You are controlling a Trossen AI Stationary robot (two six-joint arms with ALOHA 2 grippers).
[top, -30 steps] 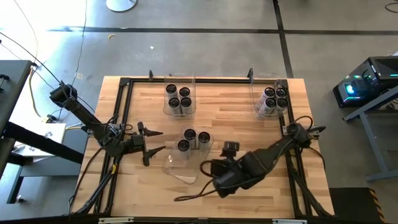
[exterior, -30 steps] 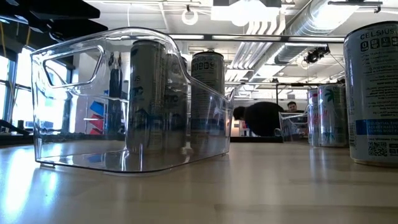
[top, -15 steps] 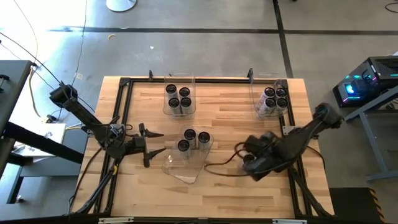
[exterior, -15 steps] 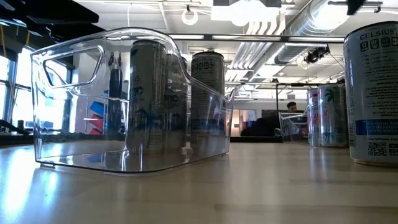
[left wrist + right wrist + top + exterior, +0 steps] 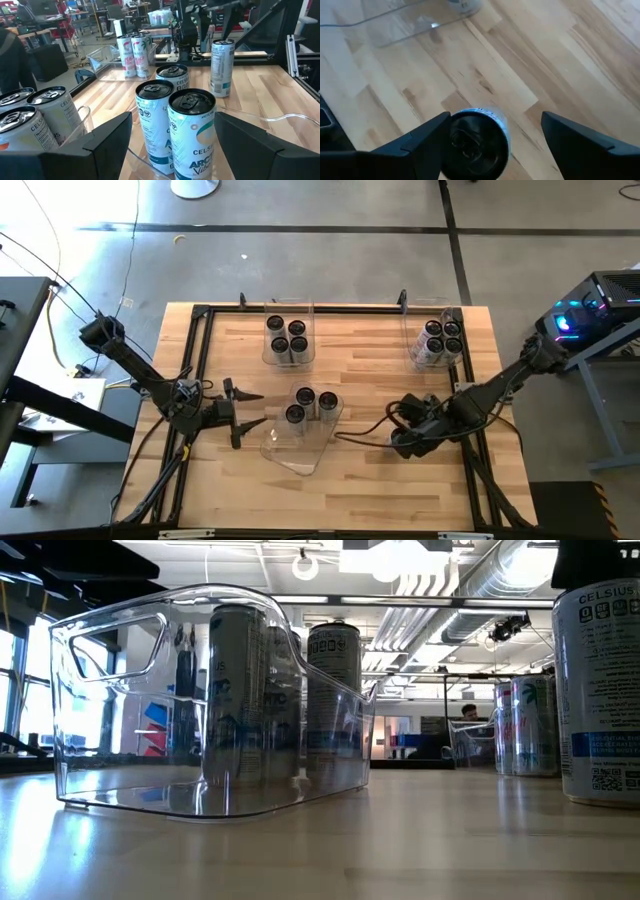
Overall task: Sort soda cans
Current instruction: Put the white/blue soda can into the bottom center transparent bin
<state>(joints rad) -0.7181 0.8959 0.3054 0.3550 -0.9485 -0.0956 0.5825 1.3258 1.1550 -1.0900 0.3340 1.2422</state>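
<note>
Three soda cans [image 5: 305,404] in the centre clear bin [image 5: 290,452], both arms nearby

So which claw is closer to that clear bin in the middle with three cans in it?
The left claw: it sits open right beside the middle bin. The right claw hangs open over a lone can, well off to the bin's other side.

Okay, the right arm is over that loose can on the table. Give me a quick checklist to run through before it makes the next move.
1. Right gripper open: ok, fingers spread either side of the loose can.
2. Can centred between the fingers: not ok, it sits nearer one finger in the right wrist view.
3. Can upright on the table: ok, the low view shows it standing.
4. Left gripper out of the way: ok, it waits open beside the middle bin.
5. Which bin this can belongs in: cannot tell.
</note>
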